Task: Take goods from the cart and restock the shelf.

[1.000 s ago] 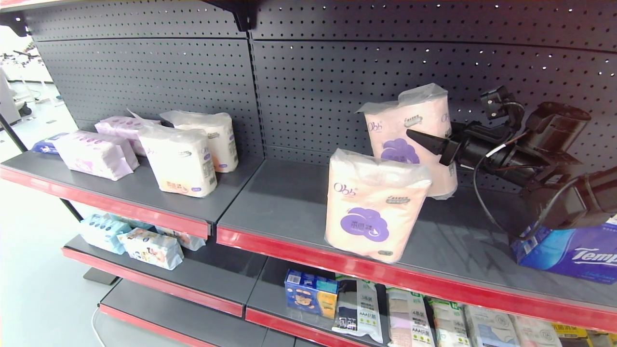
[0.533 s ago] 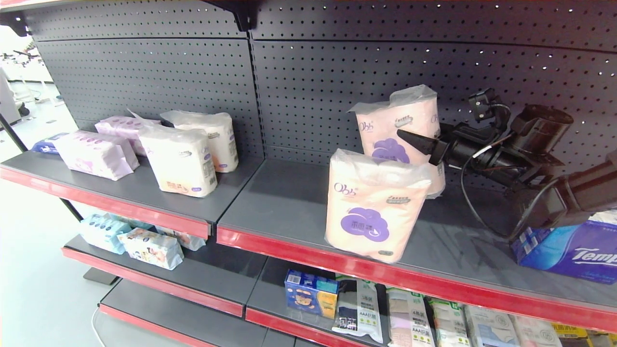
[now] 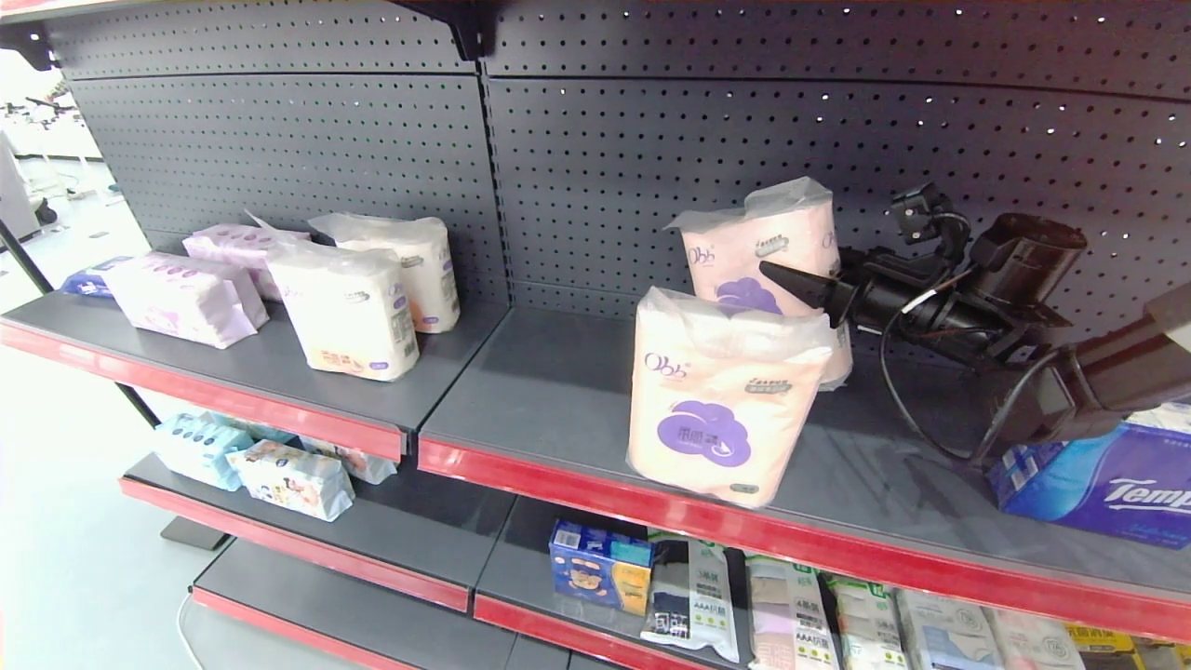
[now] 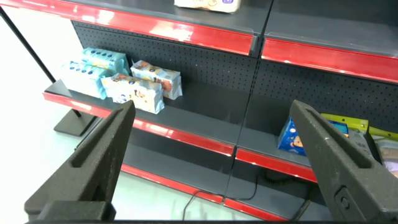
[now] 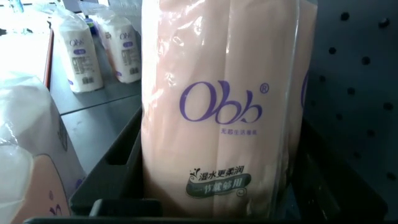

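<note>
Peach plastic film over soft roll tissue: one held pack (image 3: pixel 735 251).

Location: pinched between the jaws of the right gripper (image 3: pixel 791 274), at the back of the upper shelf (image 3: pixel 558 391). It is close before the pegboard panel (image 3: pixel 651 167) and directly behind a matching front pack (image 3: pixel 721 395) that stands near the shelf's red edge. Its base is hidden by the front pack, so contact with the shelf cannot be told.

Hazards, as judged:
1. **Tip-over on release.** The held pack is tall, soft and slightly tilted. Letting go before the base is seated could drop it askew.
2. **Knock-on.** The front pack sits near the edge. A shove from the held pack or the near jaw could push it off.
3. **Film drag.** Withdrawing before the jaws open fully could pull the wrap, and the held pack with it, back out.
4. **Snag.** A black cable (image 3: pixel 889 372) loops low under the right arm, near a blue tissue pack (image 3: pixel 1107 479).

Left gripper (image 4: pixel 211 109): jaws spread, nothing between them, facing the lower shelves.

Appearance: glossy, wrinkled wrap with a gathered seal at the top, purple lettering and a cloud motif on the face, and a green label low down. Likely compressible and slippery.
</note>
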`<state>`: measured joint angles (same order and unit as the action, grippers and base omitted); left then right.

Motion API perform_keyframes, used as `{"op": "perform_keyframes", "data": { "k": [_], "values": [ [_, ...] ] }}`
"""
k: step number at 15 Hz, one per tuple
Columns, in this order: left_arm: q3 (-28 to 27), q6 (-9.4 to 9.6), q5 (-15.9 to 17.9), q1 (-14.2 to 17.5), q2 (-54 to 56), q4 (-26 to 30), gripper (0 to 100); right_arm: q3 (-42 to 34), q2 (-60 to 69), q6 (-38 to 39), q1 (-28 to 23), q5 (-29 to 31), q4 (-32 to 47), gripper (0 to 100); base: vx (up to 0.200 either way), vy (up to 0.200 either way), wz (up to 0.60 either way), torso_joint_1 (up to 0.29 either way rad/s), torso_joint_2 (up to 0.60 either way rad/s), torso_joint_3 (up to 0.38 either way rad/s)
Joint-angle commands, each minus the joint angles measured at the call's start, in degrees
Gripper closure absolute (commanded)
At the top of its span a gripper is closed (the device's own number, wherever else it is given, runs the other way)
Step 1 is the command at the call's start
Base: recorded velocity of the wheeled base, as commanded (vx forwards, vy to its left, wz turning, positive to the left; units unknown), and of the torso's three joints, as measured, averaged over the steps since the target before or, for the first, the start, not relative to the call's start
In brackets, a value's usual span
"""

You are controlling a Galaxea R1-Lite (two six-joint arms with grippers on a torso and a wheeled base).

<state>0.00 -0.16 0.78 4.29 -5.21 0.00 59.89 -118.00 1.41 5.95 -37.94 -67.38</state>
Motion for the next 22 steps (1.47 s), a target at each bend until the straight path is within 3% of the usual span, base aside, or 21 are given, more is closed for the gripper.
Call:
{"op": "perform_keyframes", "data": {
  "k": [1, 22],
  "values": [
    [0.0, -0.02, 0.0, 0.0, 0.0, 0.0, 0, 0.0, -0.4, 0.0, 0.0, 0.0, 0.0, 100, 0.000, 0.000, 0.00, 0.000, 0.00, 0.000],
    [0.0, -0.02, 0.0, 0.0, 0.0, 0.0, 0, 3.6, -4.3, 3.0, 1.3, -5.5, -0.9, 100, 0.000, 0.000, 0.00, 0.000, 0.00, 0.000]
  ]
}}
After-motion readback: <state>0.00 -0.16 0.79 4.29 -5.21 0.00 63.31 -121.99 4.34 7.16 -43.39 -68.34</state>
